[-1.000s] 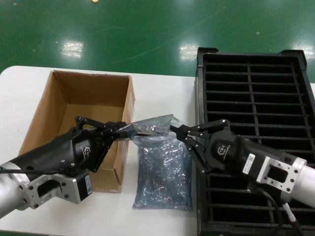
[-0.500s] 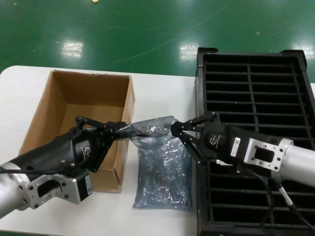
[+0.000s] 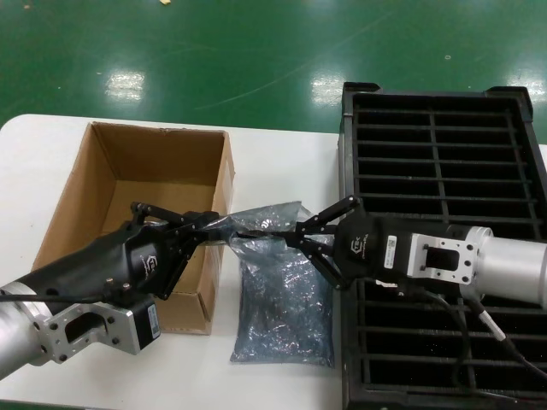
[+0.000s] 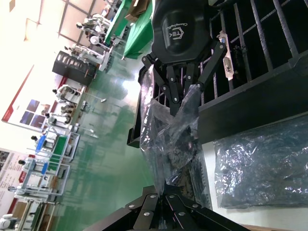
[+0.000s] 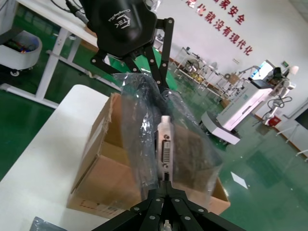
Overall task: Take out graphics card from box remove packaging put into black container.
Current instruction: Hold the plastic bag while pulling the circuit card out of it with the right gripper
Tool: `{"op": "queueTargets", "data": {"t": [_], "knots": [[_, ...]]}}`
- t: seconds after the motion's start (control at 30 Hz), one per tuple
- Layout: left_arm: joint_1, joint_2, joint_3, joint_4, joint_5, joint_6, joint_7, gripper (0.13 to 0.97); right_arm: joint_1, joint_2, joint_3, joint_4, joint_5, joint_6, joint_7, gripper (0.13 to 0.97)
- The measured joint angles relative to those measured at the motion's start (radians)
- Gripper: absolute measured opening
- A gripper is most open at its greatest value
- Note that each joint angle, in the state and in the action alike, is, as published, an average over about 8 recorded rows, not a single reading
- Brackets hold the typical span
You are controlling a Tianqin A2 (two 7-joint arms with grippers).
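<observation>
A white table (image 3: 282, 162) with a rounded corner at about ten o'clock fills the lower head view, and beyond it, toward twelve o'clock, spreads a glossy green floor (image 3: 256, 51) carrying pale glare from ceiling lights. The right wrist view shows a white wall (image 5: 269, 29) with red lettering (image 5: 214, 12) at one o'clock and pale machines (image 5: 240, 108) at three o'clock.

A white table (image 3: 282, 162) is seen; on it are set the box (image 3: 141, 213), the black container (image 3: 444, 145), and apparently a flat grey bag (image 3: 282, 316).
</observation>
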Motion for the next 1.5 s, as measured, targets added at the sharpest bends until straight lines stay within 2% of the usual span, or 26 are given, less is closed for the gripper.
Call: {"op": "queueTargets", "data": {"t": [0.5, 0.77, 1.2, 1.5], "knots": [[0.0, 0.0, 0.0, 0.0, 0.0, 0.0, 0.0, 0.14, 0.026, -0.013, -0.026, 0.014, -0.035, -0.003, 0.035, 0.16], [0.0, 0.0, 0.0, 0.0, 0.0, 0.0, 0.0, 0.14, 0.031, -0.019, -0.029, 0.005, -0.041, -0.001, 0.053, 0.252], [0.0, 0.0, 0.0, 0.0, 0.0, 0.0, 0.0, 0.14, 0.043, -0.064, -0.032, -0.038, -0.042, 0.021, 0.083, 0.261], [0.0, 0.0, 0.0, 0.0, 0.0, 0.0, 0.0, 0.14, 0.044, -0.083, -0.029, -0.054, -0.036, 0.03, 0.095, 0.191]]}}
